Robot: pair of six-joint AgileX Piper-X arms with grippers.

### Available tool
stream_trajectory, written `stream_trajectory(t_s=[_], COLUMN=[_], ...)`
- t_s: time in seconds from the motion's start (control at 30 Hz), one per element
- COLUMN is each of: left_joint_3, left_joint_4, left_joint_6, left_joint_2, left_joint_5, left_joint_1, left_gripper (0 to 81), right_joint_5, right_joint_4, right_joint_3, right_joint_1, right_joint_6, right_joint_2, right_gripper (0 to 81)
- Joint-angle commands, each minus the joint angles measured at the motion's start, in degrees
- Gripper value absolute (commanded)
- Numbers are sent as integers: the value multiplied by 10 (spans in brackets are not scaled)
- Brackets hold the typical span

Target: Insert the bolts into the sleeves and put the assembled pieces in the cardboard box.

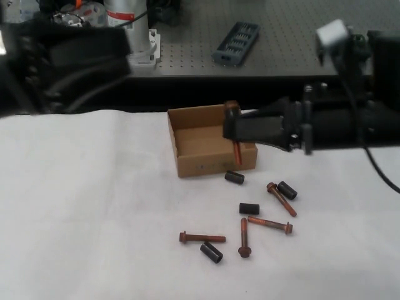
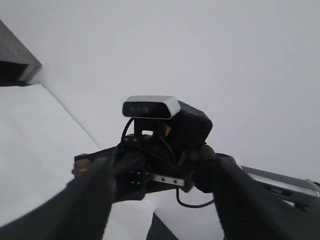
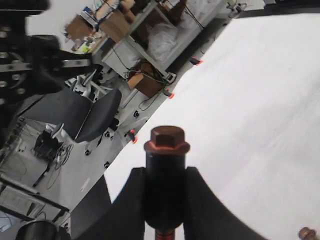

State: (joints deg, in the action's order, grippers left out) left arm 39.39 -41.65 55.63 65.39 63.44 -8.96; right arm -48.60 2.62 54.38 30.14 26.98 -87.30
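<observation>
Cardboard box [image 1: 187, 164] on white surface [image 1: 75, 206]. Right claw [image 3: 165, 176] clamps sleeved bolt [image 3: 165, 150] above box's right wall. Left claw [image 2: 162, 162]: fingers spread apart. Loose bolts [image 1: 201, 237], sleeves [image 1: 249, 209] before box front. Room: chair [image 3: 95, 117], shelving [image 3: 135, 30].

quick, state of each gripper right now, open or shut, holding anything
left gripper: jaws open, nothing between them
right gripper: jaws shut on a sleeve with a bolt through it

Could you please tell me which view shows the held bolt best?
The right wrist view: the sleeved bolt is close up in the right hand. The high view shows it small above the box; the left wrist view, a speck.
</observation>
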Motion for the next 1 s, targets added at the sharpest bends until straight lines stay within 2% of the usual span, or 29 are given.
stream_trajectory(t_s=[0.0, 0.23, 0.4, 0.5, 0.73, 0.97], left_joint_3=[1, 1, 1, 1, 1, 1], left_joint_4=[64, 332, 593, 697, 726, 724], left_joint_6=[-31, -206, -368, -435, -456, -456], left_joint_2=[-39, -123, -186, -213, -228, -228], left_joint_5=[15, -6, -139, -209, -217, -224], left_joint_1=[31, 63, 65, 65, 65, 65], left_gripper=[411, 346, 347, 347, 348, 348], right_joint_5=[6, 108, 219, 274, 292, 291], right_joint_4=[-2, -143, -288, -349, -374, -387], right_joint_3=[18, 177, 313, 388, 517, 570], right_joint_1=[-3, -21, -34, -36, -38, -35], right_joint_6=[-10, -67, -159, -212, -223, -223], right_joint_2=[-11, -166, -262, -316, -408, -453], right_gripper=[27, 27, 27, 27, 27, 27])
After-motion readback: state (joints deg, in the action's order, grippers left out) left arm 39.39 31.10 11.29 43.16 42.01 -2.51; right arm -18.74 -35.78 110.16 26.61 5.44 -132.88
